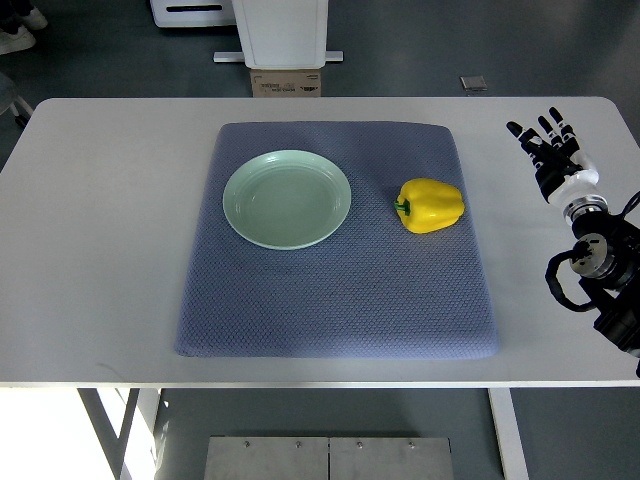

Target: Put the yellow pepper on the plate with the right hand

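Yellow pepper (pixel 431 205) lies on its side on the blue-grey mat (pixel 340 300), stem end turned toward the pale green plate (pixel 287 199), which sits empty just to the left of it on the same mat. Both are well apart from the right hand (pixel 553 150), off to the left of its fingers (pixel 541 138). That hand hovers over the bare white table (pixel 100 250) near the right edge, its black-and-white fingers spread and straight, holding nothing. Pepper and plate are near each other but not touching.
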Tool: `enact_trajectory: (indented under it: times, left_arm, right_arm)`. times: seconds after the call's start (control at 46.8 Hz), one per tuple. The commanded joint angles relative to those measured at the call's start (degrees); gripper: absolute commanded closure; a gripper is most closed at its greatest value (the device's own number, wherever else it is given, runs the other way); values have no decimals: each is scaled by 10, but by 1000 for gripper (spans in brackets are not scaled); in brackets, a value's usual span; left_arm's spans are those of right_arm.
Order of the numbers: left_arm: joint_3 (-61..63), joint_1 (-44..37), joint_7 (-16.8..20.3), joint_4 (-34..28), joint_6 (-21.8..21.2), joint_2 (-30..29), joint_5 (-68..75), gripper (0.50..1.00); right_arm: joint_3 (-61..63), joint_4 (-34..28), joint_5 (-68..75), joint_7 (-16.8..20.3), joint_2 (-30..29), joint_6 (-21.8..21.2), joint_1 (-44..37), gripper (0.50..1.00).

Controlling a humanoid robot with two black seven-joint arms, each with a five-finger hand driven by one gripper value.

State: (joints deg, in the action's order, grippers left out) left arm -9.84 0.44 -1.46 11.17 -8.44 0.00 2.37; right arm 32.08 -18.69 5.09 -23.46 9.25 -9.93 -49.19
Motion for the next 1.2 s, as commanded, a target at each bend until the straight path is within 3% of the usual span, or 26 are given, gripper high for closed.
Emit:
enact_trajectory:
  times: [0.0,0.492,0.898,1.176]
  left_arm:
    - [0,0,0,0,0,0,0,500]
    - [0,0,0,0,0,0,0,500]
    - [0,0,0,0,0,0,0,500]
    - [0,0,0,0,0,0,0,500]
  right_arm:
    - [-3,-1,-1,1,2,-2,-2,500]
    - [-4,-18,-83,-1,21,-11,-43,500]
    - [-106,-162,-177,-5,124,-21,-67,502]
    - [-215,-250,-248,-48,194,-21,-106,502]
